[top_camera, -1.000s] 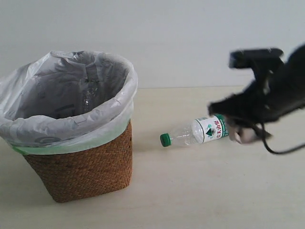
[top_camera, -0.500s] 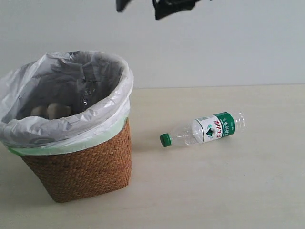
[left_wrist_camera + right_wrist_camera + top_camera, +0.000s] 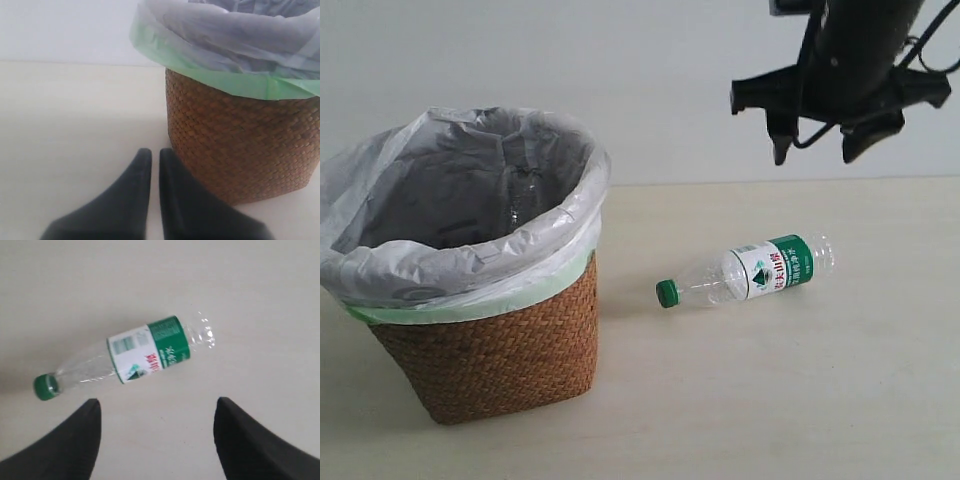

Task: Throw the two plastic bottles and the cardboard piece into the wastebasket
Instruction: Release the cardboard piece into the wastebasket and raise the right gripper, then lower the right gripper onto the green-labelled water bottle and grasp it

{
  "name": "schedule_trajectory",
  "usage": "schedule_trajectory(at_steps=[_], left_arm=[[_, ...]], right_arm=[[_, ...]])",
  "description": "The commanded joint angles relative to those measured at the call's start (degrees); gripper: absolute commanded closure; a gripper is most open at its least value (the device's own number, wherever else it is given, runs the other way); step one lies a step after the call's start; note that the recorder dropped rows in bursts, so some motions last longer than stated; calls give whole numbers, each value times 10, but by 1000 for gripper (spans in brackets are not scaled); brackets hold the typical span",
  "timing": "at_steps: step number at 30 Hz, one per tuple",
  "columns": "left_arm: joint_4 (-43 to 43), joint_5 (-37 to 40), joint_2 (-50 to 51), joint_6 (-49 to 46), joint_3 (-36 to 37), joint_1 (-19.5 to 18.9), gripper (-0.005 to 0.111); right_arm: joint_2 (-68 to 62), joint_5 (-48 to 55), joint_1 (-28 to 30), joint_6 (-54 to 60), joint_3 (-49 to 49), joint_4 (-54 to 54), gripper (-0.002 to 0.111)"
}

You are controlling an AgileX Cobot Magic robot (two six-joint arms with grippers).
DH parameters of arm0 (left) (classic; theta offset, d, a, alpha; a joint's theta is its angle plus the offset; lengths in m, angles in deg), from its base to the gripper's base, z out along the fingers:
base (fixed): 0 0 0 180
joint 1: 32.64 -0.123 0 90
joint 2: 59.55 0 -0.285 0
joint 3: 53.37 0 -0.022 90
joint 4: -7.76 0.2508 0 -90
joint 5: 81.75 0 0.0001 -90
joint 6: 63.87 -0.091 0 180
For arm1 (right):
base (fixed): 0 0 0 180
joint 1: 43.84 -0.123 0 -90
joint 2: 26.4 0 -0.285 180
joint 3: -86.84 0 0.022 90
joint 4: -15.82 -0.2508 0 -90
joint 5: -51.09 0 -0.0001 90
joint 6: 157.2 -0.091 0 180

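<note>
Green-cap bottle (image 3: 125,360) lying flat — under spread right fingers (image 3: 250,445), untouched.

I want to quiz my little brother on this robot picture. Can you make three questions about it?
1. True or false: the green-capped bottle lies on its side on the table.
2. Which way does the bottle's cap point? A) toward the wastebasket B) away from it C) straight up
3. Fill in the blank: the right pincer, up in the air and holding nothing, is ____ (open or shut).

Key: 1 true; 2 A; 3 open.
</note>
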Motion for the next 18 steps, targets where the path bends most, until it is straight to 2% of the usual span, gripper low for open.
schedule_trajectory(at_steps=[1, 9, 13, 18], left_arm=[[1, -2, -1, 5, 2, -2, 101], [1, -2, -1, 5, 2, -2, 101], [1, -2, -1, 5, 2, -2, 101], [1, -2, -1, 5, 2, -2, 101]], right_arm=[[-30, -50, 12, -87, 45, 3, 51], [-99, -207, 0, -205, 116, 3, 51], [-120, -256, 0, -268, 145, 3, 51], [-141, -294, 0, -293, 152, 3, 51]])
